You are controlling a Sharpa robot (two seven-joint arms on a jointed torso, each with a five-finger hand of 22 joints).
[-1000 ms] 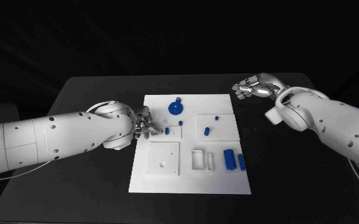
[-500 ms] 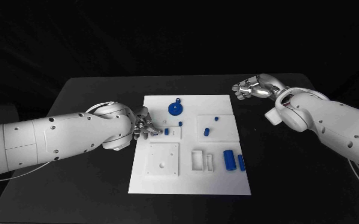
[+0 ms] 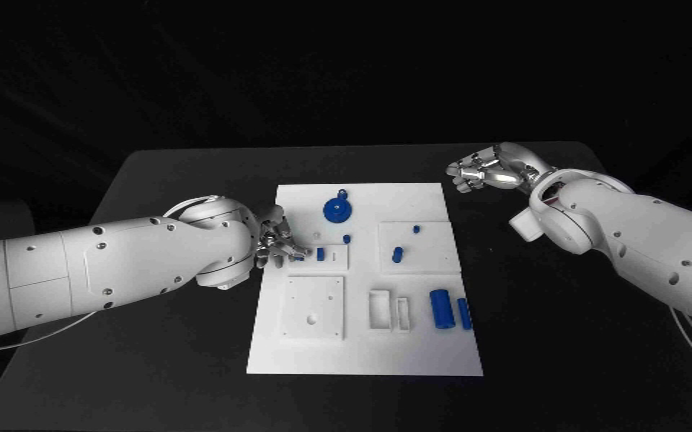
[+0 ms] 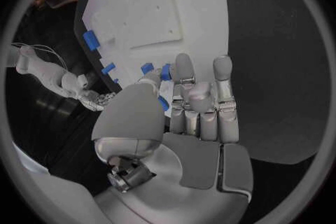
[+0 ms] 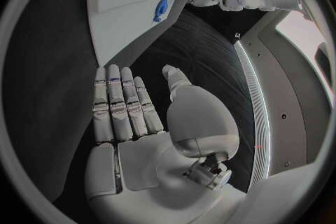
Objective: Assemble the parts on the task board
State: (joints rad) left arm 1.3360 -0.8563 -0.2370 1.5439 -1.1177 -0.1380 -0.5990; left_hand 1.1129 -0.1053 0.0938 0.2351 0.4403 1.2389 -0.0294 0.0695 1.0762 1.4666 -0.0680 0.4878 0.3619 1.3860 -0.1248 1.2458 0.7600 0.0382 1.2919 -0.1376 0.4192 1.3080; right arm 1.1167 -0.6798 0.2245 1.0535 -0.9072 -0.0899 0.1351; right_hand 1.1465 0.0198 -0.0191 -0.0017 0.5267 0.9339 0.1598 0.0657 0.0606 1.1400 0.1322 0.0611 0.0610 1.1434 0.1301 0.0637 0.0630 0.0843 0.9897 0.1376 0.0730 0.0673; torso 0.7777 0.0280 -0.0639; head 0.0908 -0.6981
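Left hand (image 3: 277, 242) first: it is seen at the task board's (image 3: 368, 352) left edge, fingers extended over the board's small slotted plate left of centre, and in the left wrist view a small blue peg (image 4: 165, 71) is seen right at the fingertips (image 4: 184, 65), though whether it is pinched or only touched cannot be told. Right hand (image 3: 483, 169) is held off the board's far right corner above the bare table (image 3: 188, 172), fingers loosely apart and nothing held. Now the parts, biggest down. Task board itself is judged rigid and flat, unlikely to shift under light pressure. Blue disc (image 3: 338, 211) near the far edge is judged stiff moulded plastic, light, and best taken by its rim or its small top loop. Two blue cylinders (image 3: 443, 309) lie side by side towards the near right corner; being round and smooth they are expected to roll, so they would be gripped across the middle from both sides. Short blue pegs (image 3: 397, 252) standing in the right-hand plate are judged very light and slippery, easily tipped, and a fingertip pinch at the top is called for.
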